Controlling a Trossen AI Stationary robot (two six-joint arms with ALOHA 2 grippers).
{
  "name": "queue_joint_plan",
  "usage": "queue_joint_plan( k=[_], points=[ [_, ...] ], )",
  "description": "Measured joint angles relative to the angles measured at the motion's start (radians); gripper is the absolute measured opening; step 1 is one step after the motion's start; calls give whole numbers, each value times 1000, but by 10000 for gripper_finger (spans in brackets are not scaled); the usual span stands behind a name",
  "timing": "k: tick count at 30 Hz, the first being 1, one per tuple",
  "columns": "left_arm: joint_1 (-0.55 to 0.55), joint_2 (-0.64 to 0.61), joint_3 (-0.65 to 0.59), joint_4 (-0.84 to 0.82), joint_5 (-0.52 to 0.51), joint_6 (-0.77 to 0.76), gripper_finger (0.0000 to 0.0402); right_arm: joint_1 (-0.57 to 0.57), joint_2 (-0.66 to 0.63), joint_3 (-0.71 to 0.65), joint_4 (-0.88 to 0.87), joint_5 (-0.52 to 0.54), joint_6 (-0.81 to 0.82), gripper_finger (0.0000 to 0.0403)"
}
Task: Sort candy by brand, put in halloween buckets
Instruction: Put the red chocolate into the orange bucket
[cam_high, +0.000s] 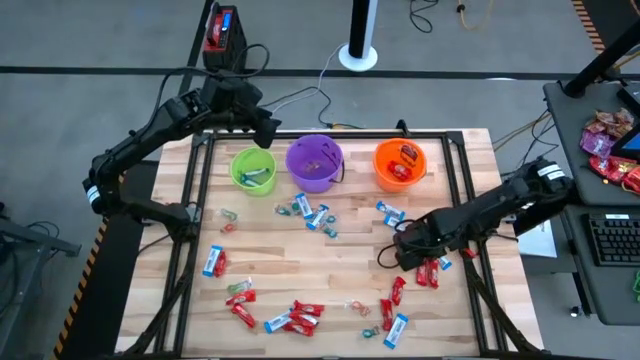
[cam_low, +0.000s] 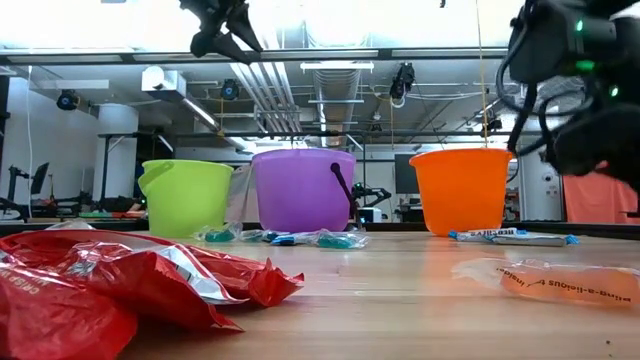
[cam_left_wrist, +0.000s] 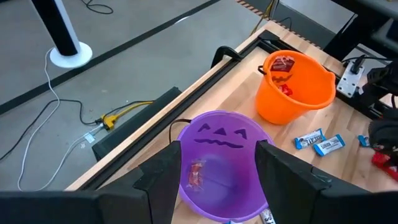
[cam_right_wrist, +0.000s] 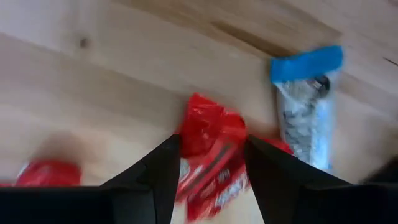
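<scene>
Three halloween buckets stand in a row at the table's far side: lime green, purple and orange. Red and blue-and-white candy lies scattered over the wood. My left gripper hangs open high up, pointing toward the purple bucket, which has a red candy inside. My right gripper points down, open, low over the table's right part. Its fingers stand on either side of a red candy, and a blue-and-white candy lies beside it.
The orange bucket holds red candy. Black frame rails run along the table's edges. A heap of pink-red candy bags and a keyboard sit on a side table at the right. Red wrappers lie near the front edge.
</scene>
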Motion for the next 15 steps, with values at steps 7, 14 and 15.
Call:
queue_joint_plan(
  k=[7,14,15],
  points=[
    [0,0,0,-1,-6,12,187,-1,95,-8,96,-13,-50,163],
    [0,0,0,-2,-43,31,187,-1,80,31,99,39,-103,88],
    [0,0,0,-3,-51,37,187,-1,71,32,108,53,-107,74]
  ],
)
